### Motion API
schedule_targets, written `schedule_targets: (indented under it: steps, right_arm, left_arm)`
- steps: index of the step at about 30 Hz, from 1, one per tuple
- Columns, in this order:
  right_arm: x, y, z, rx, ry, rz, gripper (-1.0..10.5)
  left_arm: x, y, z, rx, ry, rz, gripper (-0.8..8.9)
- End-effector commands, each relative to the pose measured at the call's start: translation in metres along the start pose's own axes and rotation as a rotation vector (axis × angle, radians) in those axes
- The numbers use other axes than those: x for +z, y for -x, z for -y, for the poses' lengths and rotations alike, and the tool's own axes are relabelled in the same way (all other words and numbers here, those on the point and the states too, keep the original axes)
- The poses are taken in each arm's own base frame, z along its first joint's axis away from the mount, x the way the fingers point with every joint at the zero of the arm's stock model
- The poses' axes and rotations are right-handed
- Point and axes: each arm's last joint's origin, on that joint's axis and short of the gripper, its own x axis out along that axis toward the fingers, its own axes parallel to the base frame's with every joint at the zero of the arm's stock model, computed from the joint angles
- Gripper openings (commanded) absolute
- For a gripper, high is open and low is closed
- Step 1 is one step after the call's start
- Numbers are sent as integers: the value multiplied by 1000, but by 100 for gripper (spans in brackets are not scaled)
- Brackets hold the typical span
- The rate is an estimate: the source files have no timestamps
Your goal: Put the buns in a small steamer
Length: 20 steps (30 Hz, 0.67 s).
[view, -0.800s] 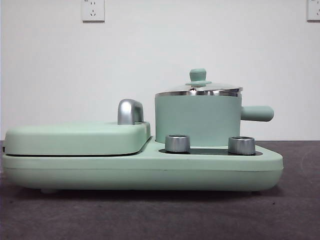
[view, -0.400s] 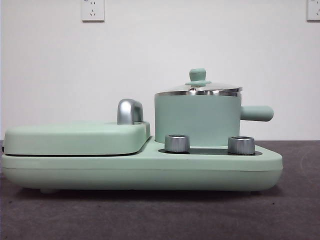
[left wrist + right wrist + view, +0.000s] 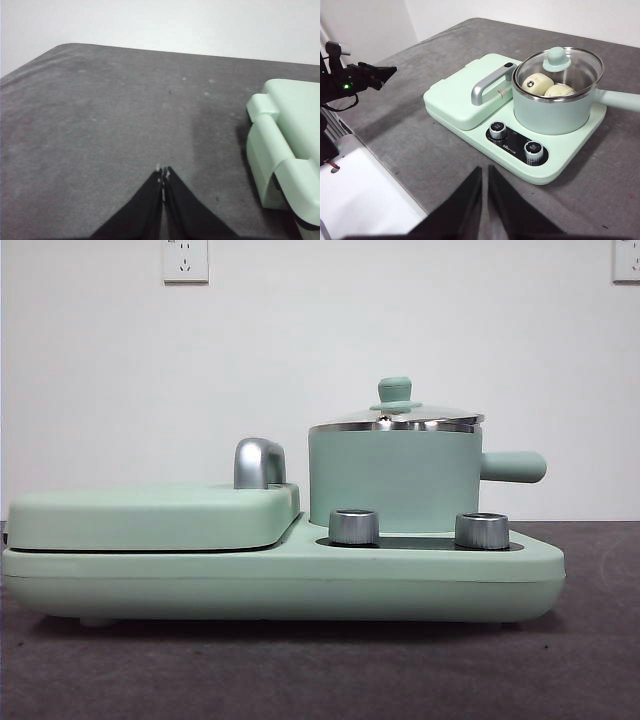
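Front view: mint-green cooker base (image 3: 300, 585) on the dark grey surface (image 3: 300, 680); flat griddle cover (image 3: 150, 518) on its one side, chrome handle (image 3: 259, 463) on it, at the end beside the pot; small steamer (image 3: 396, 480) seated on the other side, steel-rimmed glass lid (image 3: 398, 420) in place with green knob (image 3: 396, 392) on top, stubby side handle (image 3: 513, 466) projecting outward; two steel dials (image 3: 354, 527) in front of the pot; white wall with socket (image 3: 186, 260) behind. No arm in this view. Left wrist view: left gripper (image 3: 163, 173) above bare grey surface, black fingers clenched together with tips touching, holding nothing; a corner of the cooker base (image 3: 285, 150) lies near, off to one side. Right wrist view: right gripper (image 3: 483, 172) above the surface, near the dial side of the cooker, fingers closed to a thin slit, holding nothing; the lid is see-through here, and both buns lie inside the steamer, side by side and touching: smooth bun (image 3: 538, 83), ridged bun (image 3: 559, 91). The other arm (image 3: 355, 80) shows dark at the frame's edge, well apart from the cooker.
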Motion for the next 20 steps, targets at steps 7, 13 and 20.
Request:
schedule_targets:
  steps: [7,13,20]
  right_arm:
    - [3,3,-1,7,7,23,18]
    - [3,3,-1,7,7,23,18]
    - [3,1,-1,-3,4,24,18]
  left_arm:
    - [-7,-2,0,-1,-10,-20,7]
    - [-7,-2,0,-1,-10,-20,7]
    - [-7,-2,0,-1,-10,-20,7]
